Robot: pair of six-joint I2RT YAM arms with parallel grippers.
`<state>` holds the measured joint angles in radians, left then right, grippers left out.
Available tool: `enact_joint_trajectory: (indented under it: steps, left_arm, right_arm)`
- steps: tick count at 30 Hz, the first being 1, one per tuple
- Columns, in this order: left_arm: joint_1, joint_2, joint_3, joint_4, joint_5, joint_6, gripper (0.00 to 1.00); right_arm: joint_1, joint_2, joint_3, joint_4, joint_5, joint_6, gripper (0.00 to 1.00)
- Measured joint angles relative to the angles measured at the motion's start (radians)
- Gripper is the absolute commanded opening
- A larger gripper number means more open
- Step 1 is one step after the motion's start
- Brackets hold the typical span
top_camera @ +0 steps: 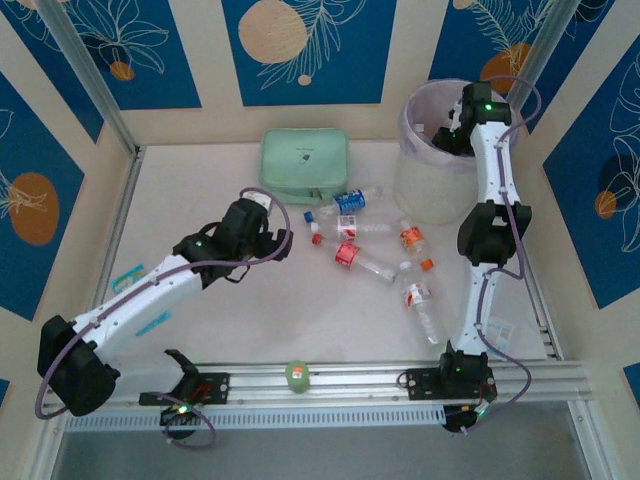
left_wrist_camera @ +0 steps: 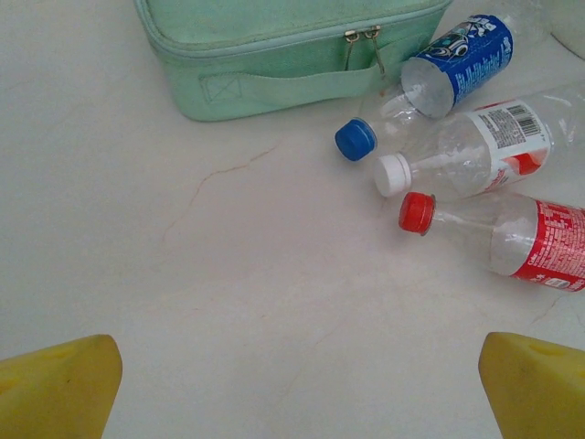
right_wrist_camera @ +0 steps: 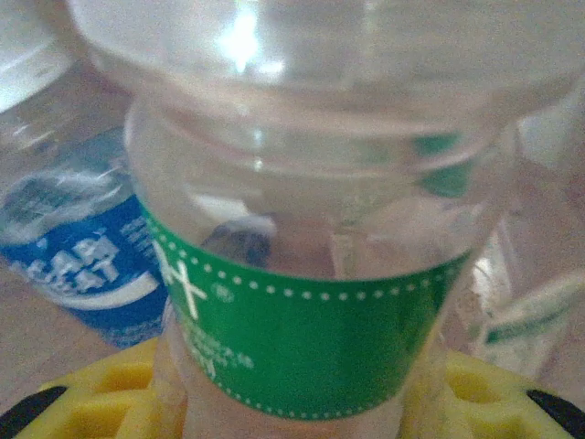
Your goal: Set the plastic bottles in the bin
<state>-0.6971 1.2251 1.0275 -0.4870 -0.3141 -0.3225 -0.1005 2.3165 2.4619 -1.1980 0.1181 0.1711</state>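
Note:
My right gripper hangs inside the mouth of the bin, at the back right. It is shut on a clear plastic bottle with a green label, held between the yellow fingers. Behind it lies a blue-labelled bottle inside the bin. Several bottles lie on the table's middle: a blue-labelled one, a white-capped one, a red-labelled one, one with an orange cap and another with a white cap. My left gripper is open just left of them, nothing between its fingers.
A mint green zipped case lies at the back, touching the blue-labelled bottle. A small green object sits on the front rail. Walls close in the table at the back and both sides.

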Motion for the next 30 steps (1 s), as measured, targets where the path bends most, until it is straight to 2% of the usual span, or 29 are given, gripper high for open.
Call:
enact_joint_trajectory:
  steps: [4,7,11,16,20,26,30]
  left_arm:
    - [0.0,0.0,-0.01,0.007,0.003,0.015,1.0]
    - [-0.001,0.0,-0.015,0.014,0.007,0.018,1.0]
    - [-0.004,0.0,-0.019,0.018,0.015,0.018,1.0]
    - [-0.006,0.009,-0.019,0.029,0.026,0.018,1.0]
    - [-0.006,0.038,-0.019,0.036,0.043,0.018,1.0]
    - [-0.007,0.068,-0.019,0.037,0.058,0.018,1.0]
    - [-0.008,0.068,-0.019,0.039,0.063,0.017,1.0]
  right_arm:
    - [-0.001,0.007,-0.011,0.022,-0.006,0.005,0.77]
    - [-0.001,0.018,-0.009,0.016,-0.004,0.008,0.89]
    - [-0.002,0.017,0.02,-0.007,0.005,0.001,0.99]
    - [-0.007,-0.011,0.065,-0.024,0.006,-0.018,0.99]
    - [-0.012,-0.113,0.108,-0.037,0.013,-0.033,0.99]
    - [-0.005,-0.376,0.104,-0.027,0.021,-0.042,0.99]
    - [0.042,-0.579,-0.025,0.003,0.054,-0.049,0.99]
